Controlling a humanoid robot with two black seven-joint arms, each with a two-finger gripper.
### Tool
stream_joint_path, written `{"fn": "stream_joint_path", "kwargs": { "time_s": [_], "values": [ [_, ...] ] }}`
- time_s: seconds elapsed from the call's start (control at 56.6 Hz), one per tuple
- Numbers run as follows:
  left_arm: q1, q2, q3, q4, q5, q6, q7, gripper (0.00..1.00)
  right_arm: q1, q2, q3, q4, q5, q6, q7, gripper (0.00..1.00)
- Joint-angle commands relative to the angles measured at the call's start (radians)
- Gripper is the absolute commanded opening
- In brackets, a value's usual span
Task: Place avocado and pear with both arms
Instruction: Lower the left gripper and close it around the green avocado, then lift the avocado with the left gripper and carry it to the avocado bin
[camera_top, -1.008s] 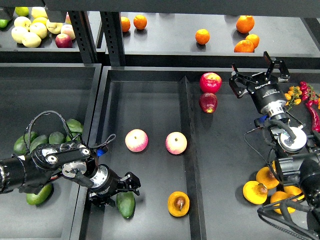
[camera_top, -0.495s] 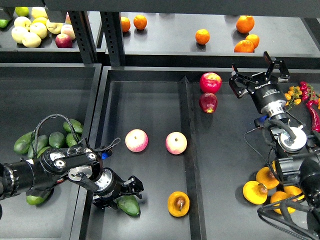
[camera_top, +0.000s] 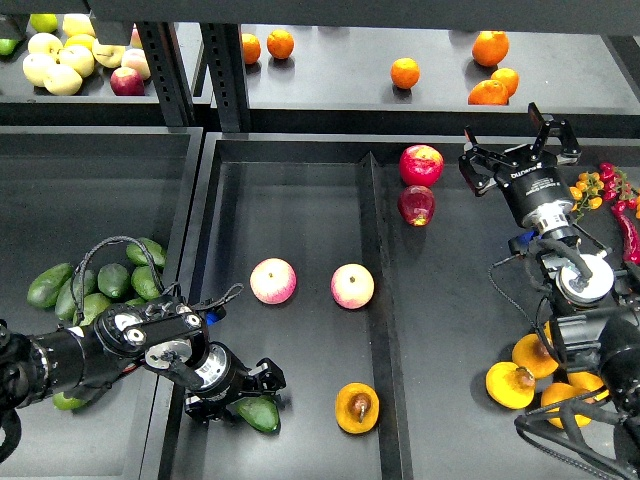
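The avocado (camera_top: 262, 415), dark green, lies slanted on the floor of the middle tray (camera_top: 300, 180) near its front left corner. My left gripper (camera_top: 250, 392) is right over it and touching it. Its dark fingers stand out against the grey tray. The pear, orange-yellow with a brown stem spot, lies in the same tray a little to the right of the avocado. My right gripper (camera_top: 517, 150) is open and empty at the back right, well away from both fruits.
Two pink-yellow apples (camera_top: 273, 280) (camera_top: 352, 286) lie mid-tray. Two red apples (camera_top: 421, 164) sit beyond the divider ridge (camera_top: 378, 300). Several avocados (camera_top: 100, 282) lie in the left tray, more orange-yellow fruit (camera_top: 512, 385) at front right, and oranges (camera_top: 405, 72) on the back shelf.
My left arm has slid down and slightly right. The avocado has turned from upright to slanted under the gripper. The right arm has not moved.
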Motion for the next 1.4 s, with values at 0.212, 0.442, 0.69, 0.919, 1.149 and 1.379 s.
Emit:
{"fn": "stream_joint_path", "kwargs": {
  "time_s": [0.212, 0.442, 0.69, 0.919, 1.149, 1.379],
  "values": [
    [0.025, -0.024, -0.024, 0.028, 0.078, 0.000, 0.000, 0.58, -0.009, 0.000, 0.000, 0.000, 0.000, 0.000, 0.002, 0.99],
    [0.025, -0.031, -0.058, 0.026, 0.110, 0.000, 0.000, 0.50, -0.024, 0.000, 0.000, -0.001, 0.000, 0.000, 0.002, 0.99],
    [-0.052, -0.019, -0.063, 0.005, 0.105, 0.000, 0.000, 0.49, -0.029, 0.000, -0.001, -0.001, 0.000, 0.000, 0.002, 0.99],
    [-0.162, 0.091, -0.087, -0.043, 0.093, 0.000, 0.000, 0.49, -0.029, 0.000, -0.004, 0.002, 0.000, 0.000, 0.000, 0.99],
    [-0.230, 0.275, -0.089, -0.110, 0.064, 0.000, 0.000, 0.49, -0.029, 0.000, -0.009, 0.002, 0.000, 0.000, -0.002, 0.99],
    [-0.196, 0.435, -0.107, -0.143, 0.067, 0.000, 0.000, 0.49, -0.026, 0.000, -0.009, 0.003, 0.000, 0.000, -0.002, 0.99]
  ]
}}
